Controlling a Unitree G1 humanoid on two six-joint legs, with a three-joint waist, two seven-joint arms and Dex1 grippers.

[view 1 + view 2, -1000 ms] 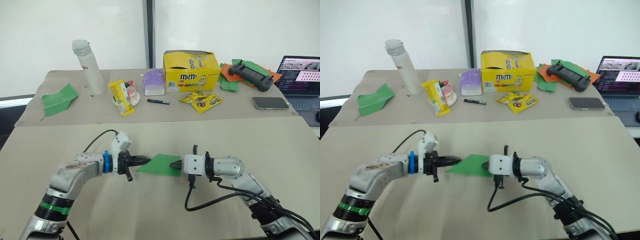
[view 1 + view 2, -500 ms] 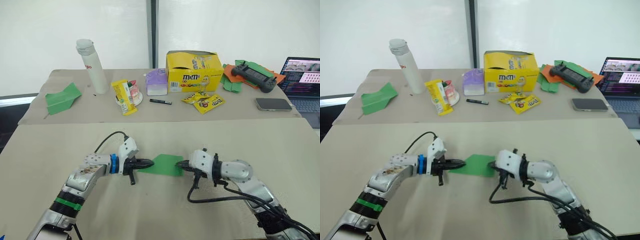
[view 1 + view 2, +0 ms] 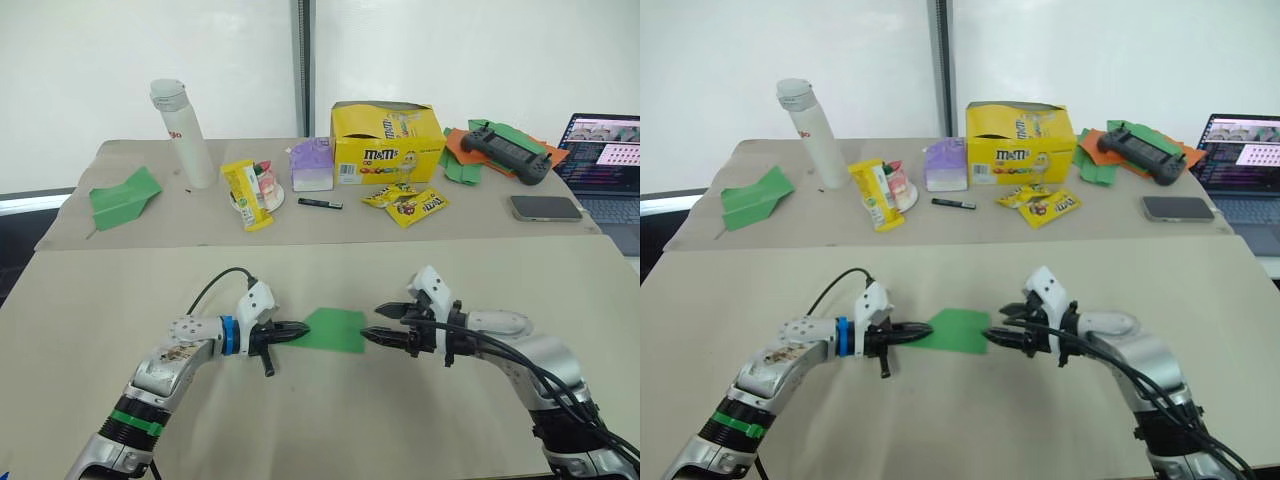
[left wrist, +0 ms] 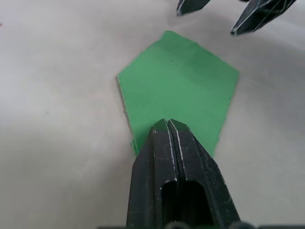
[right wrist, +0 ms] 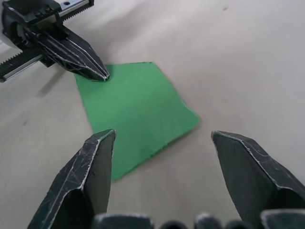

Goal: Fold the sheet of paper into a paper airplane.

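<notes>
Left jaws: the left gripper (image 4: 167, 125) has its two black fingers pressed together, tips resting on the pointed corner of the sheet of paper (image 3: 333, 329); whether a paper edge is pinched between them cannot be told.
Right jaws: the right gripper (image 5: 162, 138) has its fingers spread wide, tips just off the sheet's opposite edge and not touching it.
Sheet: bright green, folded to a small five-sided shape, lying flat on the near table (image 3: 330, 420) between the two grippers.
Near table: tan cloth surface; black cables loop from both wrists.
Far table, left: a broader green paper dart (image 3: 123, 195) and a tall white bottle (image 3: 182, 120), leaning slightly.
Far table, middle: a yellow snack pack (image 3: 243, 195) beside a small round tub (image 3: 266, 187), a lilac carton (image 3: 311, 165), a black pen (image 3: 317, 203), a yellow candy box (image 3: 388, 141) with two yellow candy bags (image 3: 408, 202) in front of it.
Far table, right: crumpled green and orange papers (image 3: 462, 160) under a black gamepad (image 3: 508, 151), a phone (image 3: 545, 207) face down, and a laptop (image 3: 607, 160) with its screen lit.
</notes>
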